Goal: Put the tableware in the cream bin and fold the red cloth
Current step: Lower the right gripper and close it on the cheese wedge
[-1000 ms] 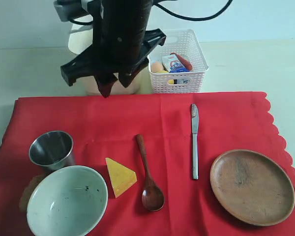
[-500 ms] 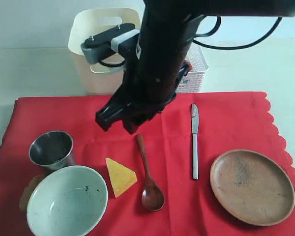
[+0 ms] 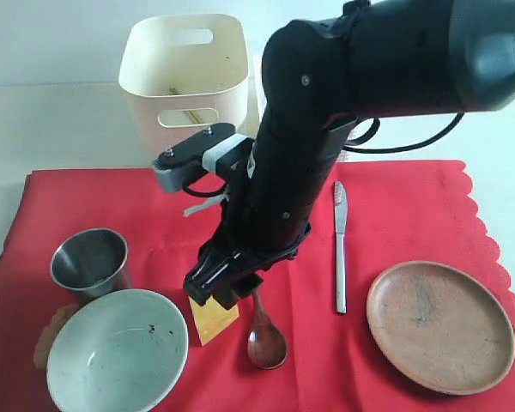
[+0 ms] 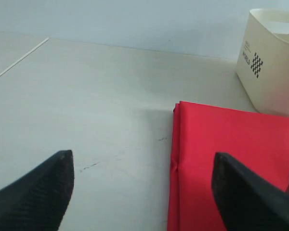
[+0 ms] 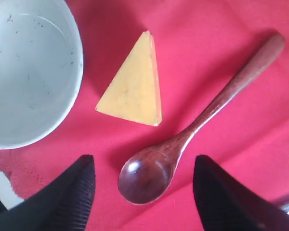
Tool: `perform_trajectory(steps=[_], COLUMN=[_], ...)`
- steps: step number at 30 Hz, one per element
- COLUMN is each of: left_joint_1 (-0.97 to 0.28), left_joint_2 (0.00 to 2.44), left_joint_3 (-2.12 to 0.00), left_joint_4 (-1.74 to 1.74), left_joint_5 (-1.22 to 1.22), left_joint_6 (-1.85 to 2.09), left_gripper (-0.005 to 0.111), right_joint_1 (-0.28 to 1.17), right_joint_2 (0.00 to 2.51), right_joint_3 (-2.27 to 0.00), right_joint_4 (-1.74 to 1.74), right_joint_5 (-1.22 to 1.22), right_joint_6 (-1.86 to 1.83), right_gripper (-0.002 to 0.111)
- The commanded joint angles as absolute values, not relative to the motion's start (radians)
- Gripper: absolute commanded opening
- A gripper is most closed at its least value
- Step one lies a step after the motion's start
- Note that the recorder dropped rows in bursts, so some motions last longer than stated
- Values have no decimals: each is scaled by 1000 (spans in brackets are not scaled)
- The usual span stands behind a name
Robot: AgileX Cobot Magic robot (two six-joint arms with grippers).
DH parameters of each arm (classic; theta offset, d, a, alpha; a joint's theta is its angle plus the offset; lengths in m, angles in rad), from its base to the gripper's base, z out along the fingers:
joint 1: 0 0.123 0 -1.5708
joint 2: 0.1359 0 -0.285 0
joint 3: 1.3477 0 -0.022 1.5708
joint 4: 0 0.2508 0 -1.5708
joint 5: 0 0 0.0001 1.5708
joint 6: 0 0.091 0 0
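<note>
The right arm's fingers (image 5: 62, 202) hang spread open over the dark wooden spoon (image 5: 202, 120), which lies on the scalloped red cloth (image 3: 395, 215) beside a yellow cheese wedge (image 5: 132, 89). The left arm's fingers (image 4: 38, 192) stand wide open above the pale desk (image 4: 86, 96), near the tall cream plastic bin (image 4: 274, 62).

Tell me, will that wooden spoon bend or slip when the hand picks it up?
Probably stiff: the wooden spoon looks like solid wood, so it shouldn't bend. Its glossy finish may be a bit slippery. It lies flat on the red cloth, so the slim handle could be fiddly to pinch.
</note>
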State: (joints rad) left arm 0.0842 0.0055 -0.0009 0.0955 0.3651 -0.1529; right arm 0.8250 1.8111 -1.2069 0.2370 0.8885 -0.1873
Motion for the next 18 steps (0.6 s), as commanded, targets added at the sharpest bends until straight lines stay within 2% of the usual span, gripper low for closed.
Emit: perform_trajectory(steps=[1,10,18], left_joint_1=[82,82,82], left_joint_2=[0,0,0], left_joint_3=[0,0,0], left_joint_4=[93,93,93], left_joint_5=[355,355,355], left_joint_6=[-156,-156,-156], left_gripper=[75,75,75], right_joint_1=[826,826,826], right_joint_2=[1858,1921,1921], right_joint_3=[-1202,-1202,-1202], right_joint_4=[271,299,312], right_joint_5=[852,839,819], right_joint_6=[-250,-288,-288], right_gripper=[63,68,68])
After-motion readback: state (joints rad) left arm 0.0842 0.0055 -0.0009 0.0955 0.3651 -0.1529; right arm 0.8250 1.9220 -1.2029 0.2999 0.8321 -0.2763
